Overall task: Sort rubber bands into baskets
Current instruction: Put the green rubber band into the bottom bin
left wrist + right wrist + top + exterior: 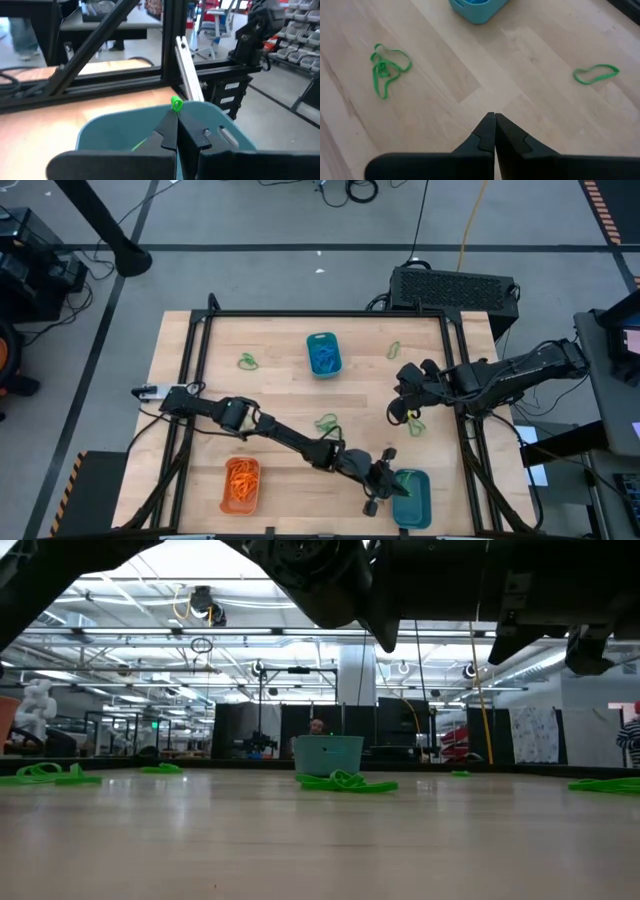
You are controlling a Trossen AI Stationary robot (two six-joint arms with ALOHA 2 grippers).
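Observation:
My left gripper (176,114) reaches across the table to the near right corner and is shut on a green rubber band (176,104), just above a teal basket (100,132) (415,502). My right gripper (494,116) (398,408) hangs shut over bare wood right of the table's middle and holds nothing. Green rubber bands lie loose on the wood (387,70) (596,73) (327,422) (413,422). At the far middle stands a second teal basket (322,353) with blue bands in it. An orange basket (240,485) with orange bands stands near left. My left gripper pinches the green rubber band between its two fingertips; a small loop (176,103) pokes out past them. The fingers lie almost level, coming from the table's left. A green strand (141,145) shows below the fingers over the basket; whether it is the same band, I cannot tell.
A black frame (200,330) rims the table, and its posts stand close behind the near right basket (167,45). More green bands lie at the far left (247,361) and far right (394,350). Bare wood lies between the baskets.

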